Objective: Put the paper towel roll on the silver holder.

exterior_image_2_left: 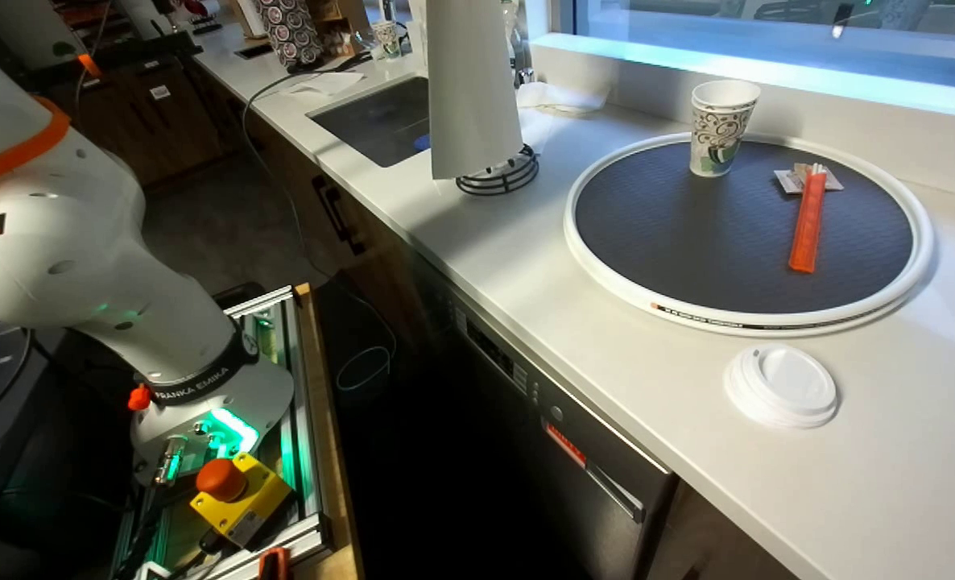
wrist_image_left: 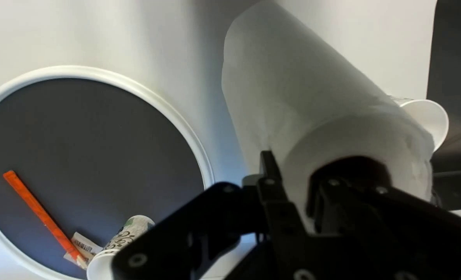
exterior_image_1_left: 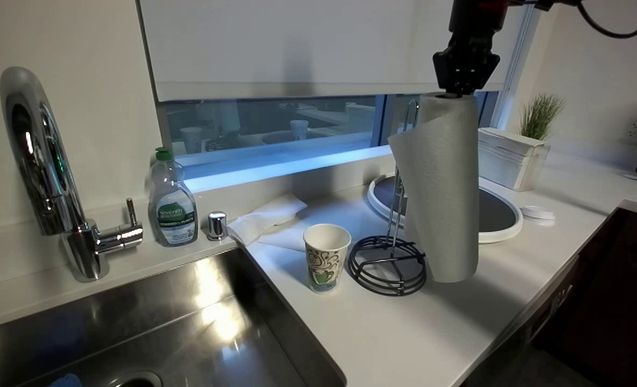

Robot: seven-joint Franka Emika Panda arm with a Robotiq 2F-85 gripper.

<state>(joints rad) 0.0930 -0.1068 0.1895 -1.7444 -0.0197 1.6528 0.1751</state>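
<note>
one gripper (exterior_image_1_left: 458,92), pinched tight on the upper wall of one paper towel roll (exterior_image_1_left: 447,199); in the wrist view one finger (wrist_image_left: 270,171) lies outside it, the second in the core; roll hangs slightly tilted beside one silver holder (exterior_image_1_left: 391,260), whose one rod shows outside the roll; whether roll and holder touch, cannot tell; near cup (exterior_image_1_left: 326,260) just beside the holder's base, tray cup (exterior_image_2_left: 721,133) on one round tray (exterior_image_2_left: 671,242), far cup (exterior_image_2_left: 386,39) past one sink (exterior_image_2_left: 369,121) in an exterior view: three cups counted; on the tray too, one orange sleeve (exterior_image_2_left: 808,229), an end across small packets (exterior_image_2_left: 787,181), count unclear; on the counter (exterior_image_2_left: 542,258), stacked white lids (exterior_image_2_left: 779,385), count unclear; by the sink, one soap bottle (exterior_image_1_left: 174,215), one faucet (exterior_image_1_left: 84,252)
</note>
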